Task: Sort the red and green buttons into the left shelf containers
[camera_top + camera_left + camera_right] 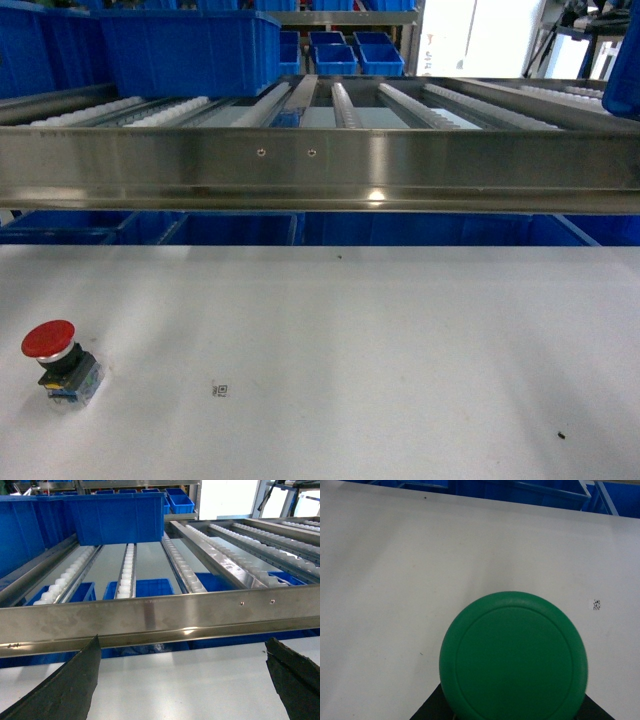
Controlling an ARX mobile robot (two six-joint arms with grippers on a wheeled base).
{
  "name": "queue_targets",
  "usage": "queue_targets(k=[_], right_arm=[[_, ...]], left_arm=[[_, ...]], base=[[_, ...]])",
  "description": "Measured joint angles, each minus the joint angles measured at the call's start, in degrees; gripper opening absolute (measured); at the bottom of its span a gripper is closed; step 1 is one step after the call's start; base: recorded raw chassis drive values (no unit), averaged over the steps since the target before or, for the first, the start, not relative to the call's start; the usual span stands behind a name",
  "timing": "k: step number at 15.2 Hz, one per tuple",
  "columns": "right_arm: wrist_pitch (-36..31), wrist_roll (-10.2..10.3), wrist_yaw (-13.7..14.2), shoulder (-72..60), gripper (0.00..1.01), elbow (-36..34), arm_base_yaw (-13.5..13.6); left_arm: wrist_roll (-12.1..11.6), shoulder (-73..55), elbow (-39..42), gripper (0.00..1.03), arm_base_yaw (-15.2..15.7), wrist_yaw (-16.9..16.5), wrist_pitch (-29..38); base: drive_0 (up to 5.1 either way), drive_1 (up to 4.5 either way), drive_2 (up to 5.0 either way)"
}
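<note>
Status: nothing sorted yet as far as the views show. Red button (58, 360) sits upright on the white worktop (380, 350) near its front-left corner, untouched, no claw near it in the head view. Green button (514, 656) fills the right wrist view, cap facing the camera, with the dark parts of the right claw (512, 712) just visible on either side below it; it looks gripped and lifted above the worktop, though the contact itself is hidden under the cap, so that's a judgement. Left claw (185, 680) is wide open and empty, both dark fingers (70, 685) spread well apart, aimed at the steel front rail (160, 617) of the roller shelf. Big blue bin (185, 50) sits at the back-left of the roller shelf; more blue bins show on the level below the rollers. Neither arm appears in the head view. Left to do: both drops — green still to go into a left-shelf bin, red still needs picking and placing. Which bin takes which colour, can't tell from here.
</note>
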State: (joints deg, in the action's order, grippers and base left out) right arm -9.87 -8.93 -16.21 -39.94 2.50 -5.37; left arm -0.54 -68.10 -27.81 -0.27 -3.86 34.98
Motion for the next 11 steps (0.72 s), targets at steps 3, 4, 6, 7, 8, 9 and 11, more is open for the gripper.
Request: queue_targets(k=[3, 4, 6, 7, 8, 9, 11], right_arm=[[0.44, -0.07, -0.04, -0.44, 0.26, -0.02, 0.04], [0.44, -0.15, -0.04, -0.44, 0.26, -0.02, 0.04], [0.42, -0.15, -0.04, -0.44, 0.26, -0.02, 0.04], [0.42, -0.15, -0.04, -0.44, 0.26, -0.02, 0.04], [0.42, -0.15, -0.04, -0.44, 0.26, -0.02, 0.04], [0.42, -0.15, -0.04, -0.44, 0.26, -0.02, 0.04], [0.42, -0.15, -0.04, -0.44, 0.26, -0.02, 0.04]], left_arm=[[0.0, 0.0, 0.0, 0.98, -0.07, 0.07, -0.15], [0.0, -0.02, 0.0, 0.98, -0.42, 1.22, -0.31], [-1.07, -1.4, -0.35, 0.98, -2.54, 4.28, -0.13], [-1.27, -2.58, -0.81, 0.98, -3.32, 5.64, -0.48], [-1.29, -3.67, -1.18, 0.98, -4.11, 7.43, -1.57], [-1.4, -4.57, -1.22, 0.98, -4.76, 9.68, -2.47], [-0.7, -5.6, -1.18, 0.98, -5.7, 13.94, -5.27]], base=[[0.0, 0.0, 0.0], [0.0, 0.0, 0.0], [0.0, 0.0, 0.0], [0.0, 0.0, 0.0], [0.0, 0.0, 0.0], [0.0, 0.0, 0.0], [0.0, 0.0, 0.0]])
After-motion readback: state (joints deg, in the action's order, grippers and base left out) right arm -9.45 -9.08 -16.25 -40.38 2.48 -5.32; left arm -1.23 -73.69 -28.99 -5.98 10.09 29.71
